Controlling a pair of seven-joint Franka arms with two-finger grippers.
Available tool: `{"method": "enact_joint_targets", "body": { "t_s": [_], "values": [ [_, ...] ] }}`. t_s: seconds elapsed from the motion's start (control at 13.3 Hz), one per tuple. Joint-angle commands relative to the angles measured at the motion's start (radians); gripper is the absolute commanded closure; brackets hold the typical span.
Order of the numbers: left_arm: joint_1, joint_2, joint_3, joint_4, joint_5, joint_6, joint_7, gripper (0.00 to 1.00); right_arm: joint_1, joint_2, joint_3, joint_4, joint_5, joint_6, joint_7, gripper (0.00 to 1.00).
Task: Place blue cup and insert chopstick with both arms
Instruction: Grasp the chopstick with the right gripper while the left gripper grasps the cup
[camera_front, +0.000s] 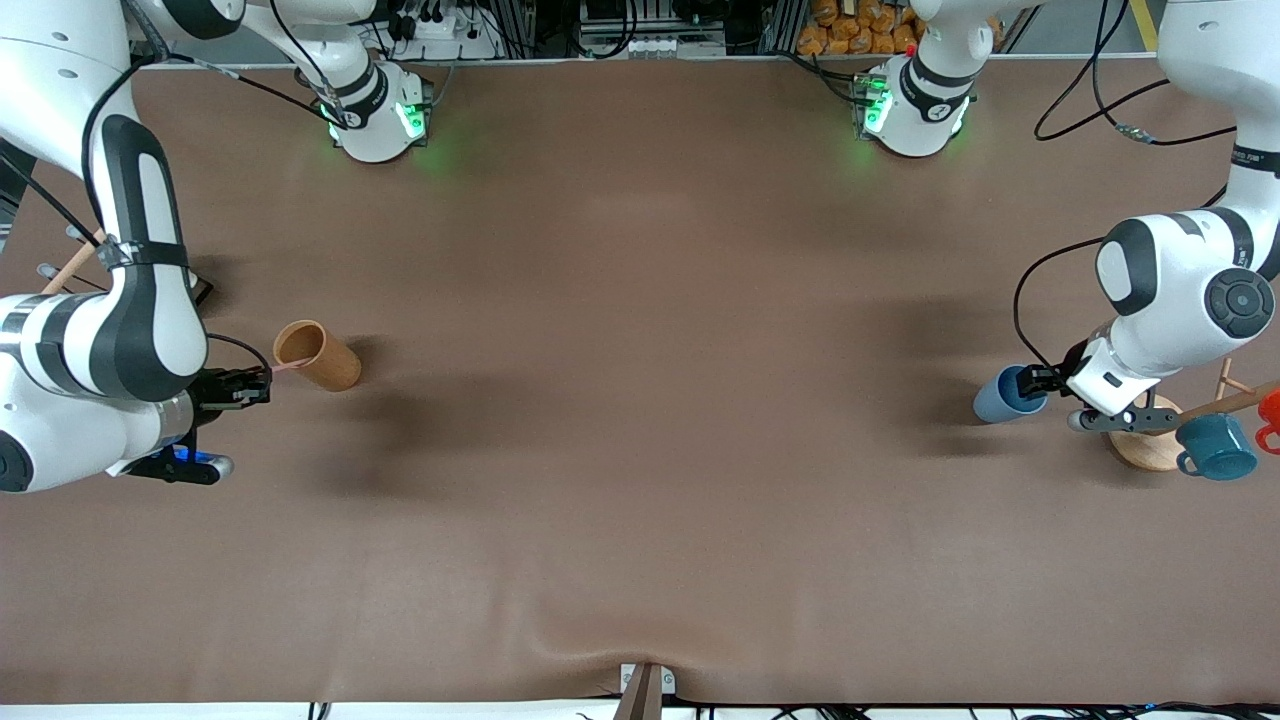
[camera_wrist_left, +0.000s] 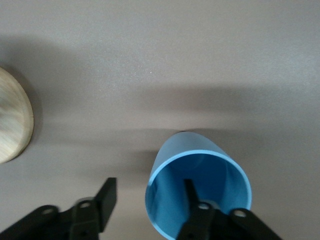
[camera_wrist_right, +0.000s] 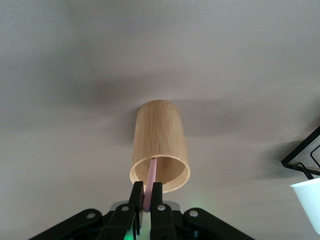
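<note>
Right end effector (camera_wrist_right: 145, 197) grips chopstick (camera_wrist_right: 150, 176) | left end effector (camera_wrist_left: 150, 200) straddles blue cup (camera_wrist_left: 197, 192) rim, unclenched.

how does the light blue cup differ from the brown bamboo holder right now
The small light blue plastic cup sits toward the left arm's end of the table; the brown bamboo cylindrical holder toward the right arm's end. The left gripper straddles the cup's rim, one finger inside; the holder is ungripped, though the right gripper is shut on the thin pale pink chopstick inside it. The cup is empty. Both are handleless.
</note>
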Motion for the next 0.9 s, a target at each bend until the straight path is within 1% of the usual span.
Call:
{"method": "enact_joint_targets", "body": {
  "t_s": [0.0,0.07,0.15,0.3,0.45,0.67,0.82],
  "values": [
    [0.007,0.001,-0.007,0.003,0.018,0.014,0.005,0.79,-0.009,0.008,0.007,0.04,-0.003,-0.044,-0.014,0.98],
    [0.007,0.0,-0.012,0.003,0.018,0.012,0.007,0.92,-0.007,0.007,0.007,0.042,-0.002,-0.058,-0.014,1.0],
    [0.006,-0.002,-0.012,0.003,0.018,0.011,0.007,1.0,-0.003,0.007,0.009,0.068,-0.003,-0.088,-0.014,1.0],
    [-0.002,-0.016,-0.018,0.003,0.018,0.0,0.007,1.0,0.007,0.007,0.013,0.167,-0.002,-0.192,-0.008,1.0],
    [0.001,-0.037,-0.07,0.006,0.017,-0.037,0.005,1.0,0.011,-0.013,0.019,0.246,0.006,-0.262,-0.008,1.0],
    [0.001,-0.083,-0.177,0.017,-0.002,-0.096,-0.013,1.0,0.025,-0.119,0.059,0.257,0.008,-0.265,-0.002,1.0],
    [0.001,-0.094,-0.262,0.021,-0.008,-0.12,-0.087,1.0,0.045,-0.177,0.072,0.255,0.009,-0.265,0.051,1.0]
  ]
}}
